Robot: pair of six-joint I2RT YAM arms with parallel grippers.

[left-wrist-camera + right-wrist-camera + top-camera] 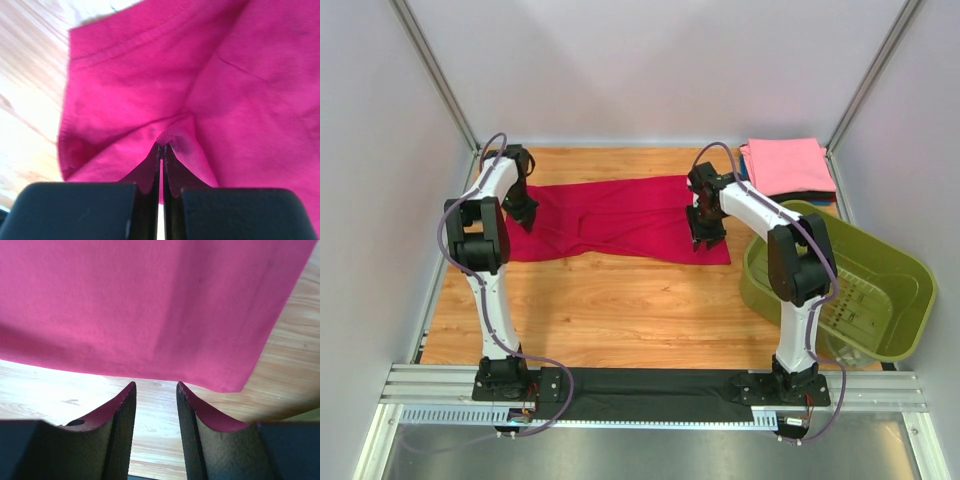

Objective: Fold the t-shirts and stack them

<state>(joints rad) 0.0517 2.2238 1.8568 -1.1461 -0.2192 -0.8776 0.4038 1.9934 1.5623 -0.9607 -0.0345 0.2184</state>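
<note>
- Your left hand (pixel 161 148) is pinched tight on a small raised fold of the crimson t-shirt (pixel 240 75), close to a stitched hem.
- Your right hand (pixel 155 387) stands partly open and grips nothing. Bare wood shows in its gap, and it sits just off the shirt's near edge, by the right corner.
- The crimson t-shirt lies spread across the far half of the counter (pixel 620 300), reaching from one hand to the other.
- In the far right corner you have the folded stack (pixel 785 165), pink on top with darker layers beneath.
- The olive-green basket (pixel 880 262) sits beside your right arm.
</note>
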